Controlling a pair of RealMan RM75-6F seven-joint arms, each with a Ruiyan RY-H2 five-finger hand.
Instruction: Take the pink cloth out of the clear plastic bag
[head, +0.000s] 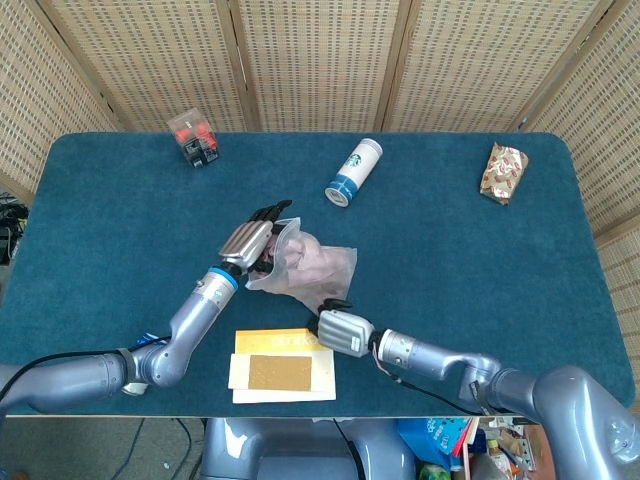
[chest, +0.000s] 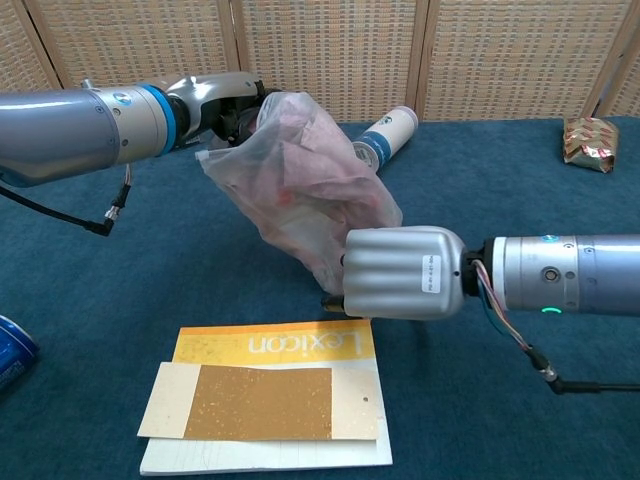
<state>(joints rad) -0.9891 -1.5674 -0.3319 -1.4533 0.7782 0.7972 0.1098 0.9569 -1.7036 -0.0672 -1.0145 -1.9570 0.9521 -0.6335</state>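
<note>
Nearest the robot, at about six o'clock on the blue table (head: 500, 240), lies a yellow Lexicon book (chest: 275, 345) with a brown-and-cream card (chest: 258, 402) on top; the title reads only in the chest view, which also catches a blue can (chest: 12, 352) at its left edge that the head view shows only partly, under the left arm. Just beyond the book's far right corner sits the right hand (chest: 402, 273), its silver back toward the chest camera, fingers (head: 333, 304) reaching to the low end of the clear plastic bag (chest: 310, 195); the back of the hand hides the contact, so I cannot tell whether it has hold of the bag or how far it is closed. The bag stands near the table's centre, its mouth raised toward ten o'clock, where the left hand (head: 250, 240) grips the rim with its fingers curled around the plastic. The pink cloth (chest: 320, 170) is bunched inside the bag, wholly enclosed; the chest view shows its folds through the film, the head view only a pale pink patch. Farther on, toward one o'clock, a white and blue Starbucks cup (head: 354, 172) lies on its side. At the far edge, a small clear box with red contents (head: 193, 137) sits at eleven o'clock and a crinkled snack packet (head: 503, 171) at two o'clock.
</note>
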